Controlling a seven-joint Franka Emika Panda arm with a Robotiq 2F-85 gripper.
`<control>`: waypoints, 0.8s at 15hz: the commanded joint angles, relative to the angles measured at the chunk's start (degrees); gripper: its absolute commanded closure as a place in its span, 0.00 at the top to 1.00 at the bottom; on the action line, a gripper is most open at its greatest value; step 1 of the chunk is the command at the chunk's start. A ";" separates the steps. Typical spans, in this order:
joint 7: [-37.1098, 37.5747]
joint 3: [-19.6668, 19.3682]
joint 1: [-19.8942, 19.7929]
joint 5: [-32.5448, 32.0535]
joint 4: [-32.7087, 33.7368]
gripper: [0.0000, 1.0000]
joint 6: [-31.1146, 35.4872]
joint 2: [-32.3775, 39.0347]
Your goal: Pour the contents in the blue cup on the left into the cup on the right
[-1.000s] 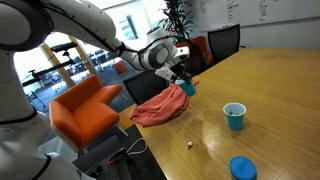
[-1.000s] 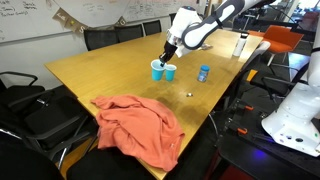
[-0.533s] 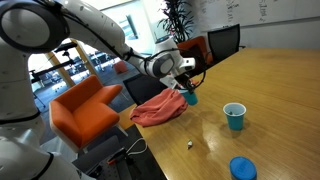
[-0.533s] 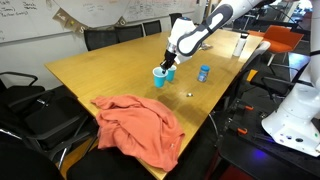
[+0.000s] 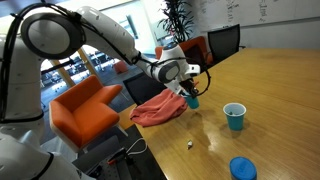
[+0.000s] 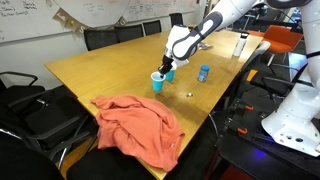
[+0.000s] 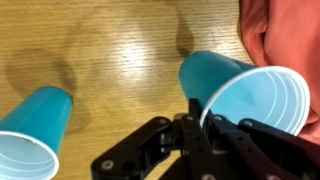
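A: Gripper (image 7: 196, 118), wrist view: comes in from the bottom edge, fingers closed together on the rim of the held blue cup (image 7: 250, 95). One finger inside the wall, one outside.

B: Confirmed in both exterior views, gripper (image 5: 188, 92) (image 6: 170, 66) bearing down on that cup (image 5: 192, 99) (image 6: 169, 73) from above. Is the cup off the worktop?

A: Cannot tell. Its mouth faces the wrist camera, its base points away towards the worktop (image 7: 110, 40), and the base is hidden behind the body.

B: Second cup?

A: Other blue cup (image 7: 35, 125) sits at lower left in the wrist view, apart from the held one with bare wood between them. In an exterior view it stands upright on the worktop (image 6: 157, 81), just beside the held cup. From the opposite side it shows further off (image 5: 235, 117).

B: Surroundings?

A: Red cloth (image 7: 290, 35) is bunched up close by the held cup, top right in the wrist view. It hangs over the worktop's edge in both exterior views (image 5: 158, 108) (image 6: 140, 125). A small blue container (image 6: 204, 73) stands near the cups. A tiny pale object (image 6: 191, 94) lies on the wood nearby, too small to identify. An orange chair (image 5: 85, 112) stands beyond the worktop's edge.
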 commanded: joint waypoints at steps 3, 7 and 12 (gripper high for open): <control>-1.82 -1.13 0.49 2.14 4.28 0.01 -2.67 3.60; -1.44 -1.75 0.74 1.88 5.85 0.01 -3.95 5.28; -0.50 -2.67 1.49 1.42 7.68 0.01 -6.94 6.81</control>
